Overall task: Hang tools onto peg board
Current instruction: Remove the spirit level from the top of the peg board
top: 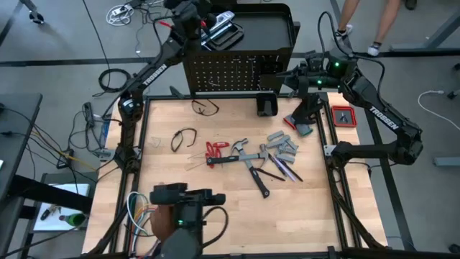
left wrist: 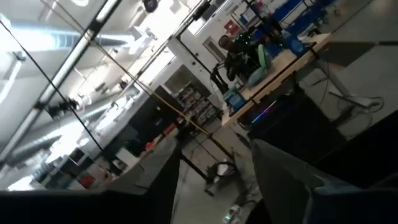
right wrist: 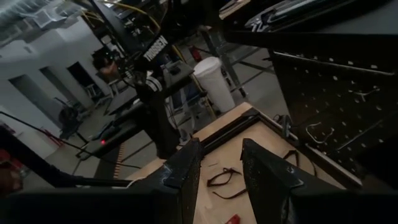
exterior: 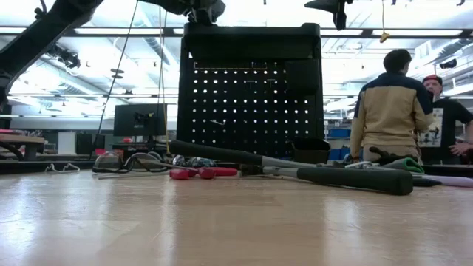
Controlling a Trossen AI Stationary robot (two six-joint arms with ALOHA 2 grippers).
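Tools (top: 251, 158) lie heaped on the desk (top: 172, 169) in front of the peg board (top: 226, 75), red-handled pliers (top: 214, 150) and a hammer (exterior: 295, 172) among them, none hung yet as far as we can see. Both arms are raised near the board: we see the left hand (left wrist: 214, 180) spread and empty above the stand's tray (top: 269, 29), the right hand (right wrist: 221, 180) parted and empty beside the board's face, likely staged before a pick.

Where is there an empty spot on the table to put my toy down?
The wooden table is bare along its near edge, below the tool pile. Another bare patch lies between the pile and the peg board. The middle is crowded with tools; cables lie toward the left.
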